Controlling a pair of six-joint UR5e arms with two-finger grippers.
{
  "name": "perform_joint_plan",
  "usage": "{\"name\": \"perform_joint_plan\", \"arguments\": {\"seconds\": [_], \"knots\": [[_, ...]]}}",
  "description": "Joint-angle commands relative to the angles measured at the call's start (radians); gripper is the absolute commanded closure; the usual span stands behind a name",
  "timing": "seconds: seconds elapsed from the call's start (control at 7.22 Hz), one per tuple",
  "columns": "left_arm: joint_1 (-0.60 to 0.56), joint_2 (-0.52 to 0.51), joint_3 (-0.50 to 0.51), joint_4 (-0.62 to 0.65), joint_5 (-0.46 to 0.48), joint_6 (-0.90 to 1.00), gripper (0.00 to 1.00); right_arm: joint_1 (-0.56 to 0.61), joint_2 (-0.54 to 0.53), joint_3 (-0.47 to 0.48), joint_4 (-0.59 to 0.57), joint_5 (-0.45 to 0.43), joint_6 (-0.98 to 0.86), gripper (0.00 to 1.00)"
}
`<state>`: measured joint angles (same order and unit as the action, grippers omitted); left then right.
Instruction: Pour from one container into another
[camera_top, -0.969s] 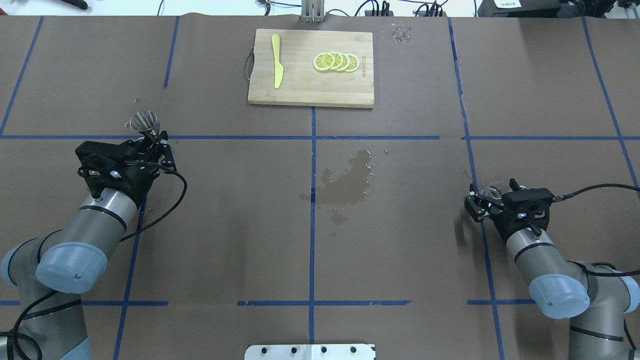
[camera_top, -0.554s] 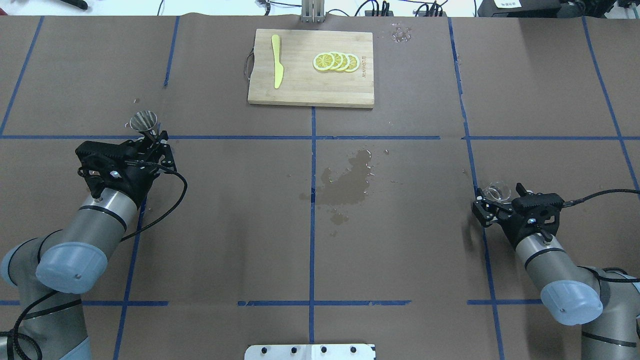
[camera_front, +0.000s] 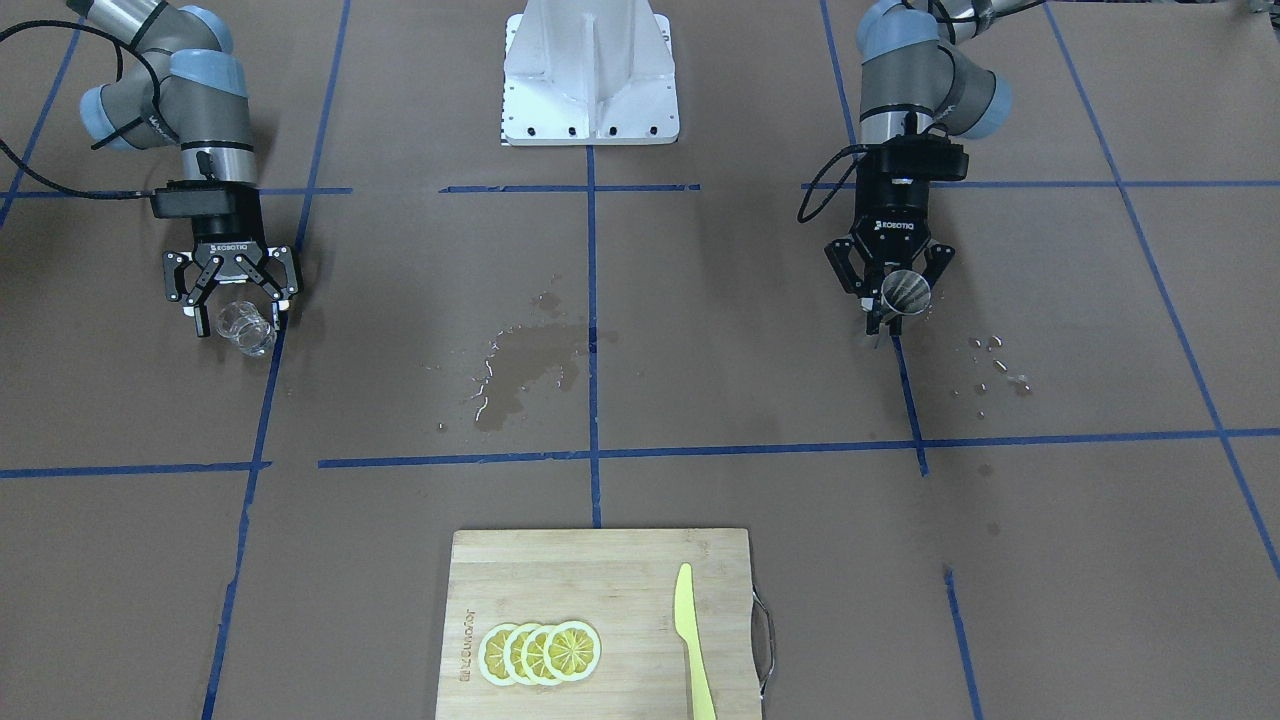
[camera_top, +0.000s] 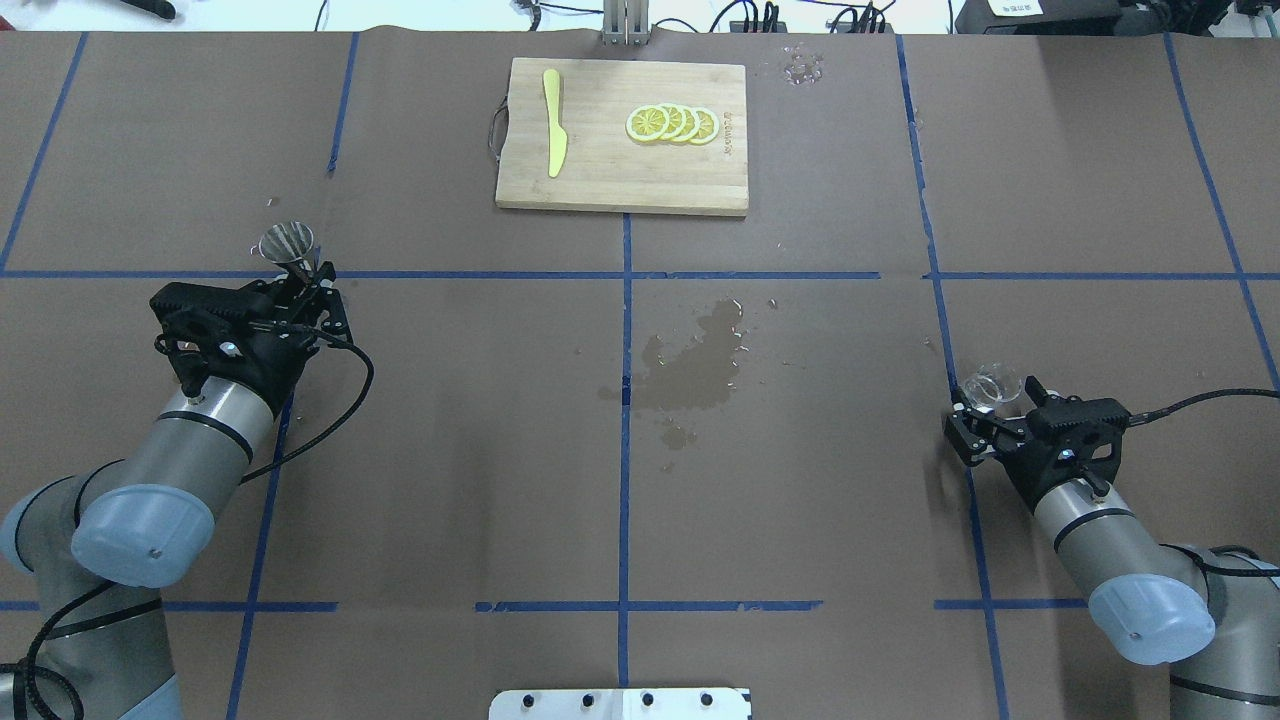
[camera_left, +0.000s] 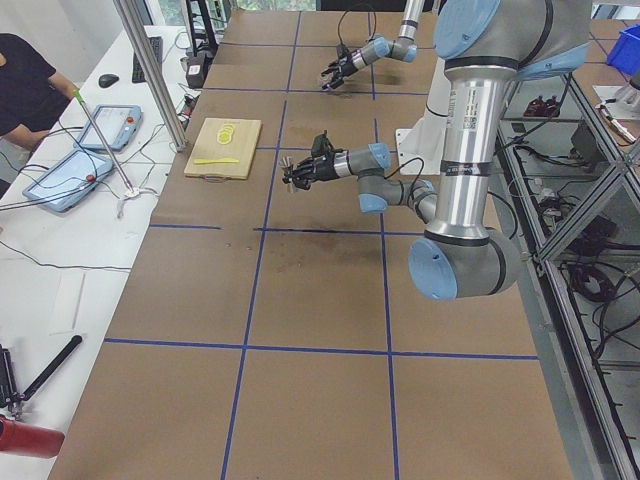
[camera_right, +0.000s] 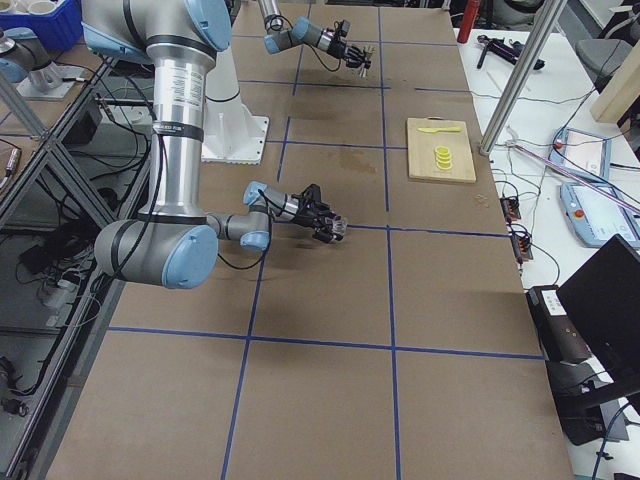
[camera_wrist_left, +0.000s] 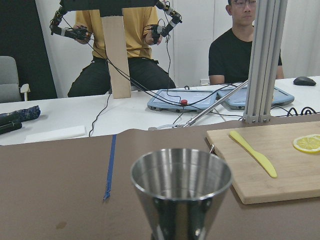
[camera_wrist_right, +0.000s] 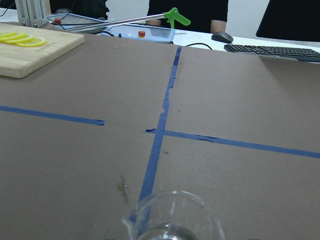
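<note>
Brown paper covers the worktop (camera_top: 450, 450), and blue tape lines (camera_top: 624, 480) divide it into big squares. At the middle of the far edge lies a bamboo cutting board (camera_top: 600, 180) with a flat yellow plastic knife (camera_top: 553, 125) and a row of overlapping lemon slices (camera_top: 672, 123). A dark wet patch (camera_top: 700, 365) marks the middle of the worktop. Around it a wide area of paper is open between the two arms.

The left arm (camera_top: 210, 420) reaches forward toward the left end, with its wrist low and nearly level. The left gripper (camera_top: 308, 275) is closed on the narrow lower part of a steel cone-shaped cup (camera_top: 288, 243). The cup's mouth is up in the wrist view.

The right arm (camera_top: 1075, 510) lies low near the right end, slanted toward the far edge. The right gripper (camera_front: 240, 316) has its fingers spread wide. A small clear glass beaker (camera_top: 990, 385) sits at the fingertips, beside a tape line. I cannot tell if any finger touches it.
</note>
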<state>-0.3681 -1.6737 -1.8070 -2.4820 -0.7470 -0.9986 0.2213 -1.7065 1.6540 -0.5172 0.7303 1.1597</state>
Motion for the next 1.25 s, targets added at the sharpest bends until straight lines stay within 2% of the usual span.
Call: {"name": "perform_joint_plan", "arguments": {"seconds": [0.0, 0.14, 0.28, 0.42, 0.55, 0.83, 1.11], "knots": [[0.0, 0.0, -0.002, 0.0, 0.0, 0.0, 1.0, -0.008, 0.002, -0.003, 0.0, 0.0, 0.0, 0.19], [0.0, 0.0, -0.002, 0.0, 0.0, 0.0, 1.0, -0.01, 0.004, -0.003, 0.0, 0.0, 0.0, 0.26], [0.0, 0.0, 0.0, 0.0, 0.0, 0.0, 1.0, -0.01, 0.005, -0.002, 0.0, 0.003, 0.0, 0.52], [0.0, 0.0, 0.0, 0.0, 0.0, 0.0, 1.0, -0.007, 0.004, 0.001, 0.0, 0.009, -0.005, 0.84], [0.0, 0.0, -0.002, 0.0, 0.0, 0.0, 1.0, -0.008, 0.004, 0.003, 0.0, 0.009, -0.012, 1.0], [0.0, -0.001, -0.002, 0.0, 0.0, 0.0, 1.0, -0.005, 0.001, 0.038, 0.0, 0.009, -0.017, 1.0], [0.005, -0.004, -0.005, 0.0, 0.0, -0.002, 1.0, 0.0, -0.005, 0.142, -0.003, 0.036, -0.031, 1.0]]}}
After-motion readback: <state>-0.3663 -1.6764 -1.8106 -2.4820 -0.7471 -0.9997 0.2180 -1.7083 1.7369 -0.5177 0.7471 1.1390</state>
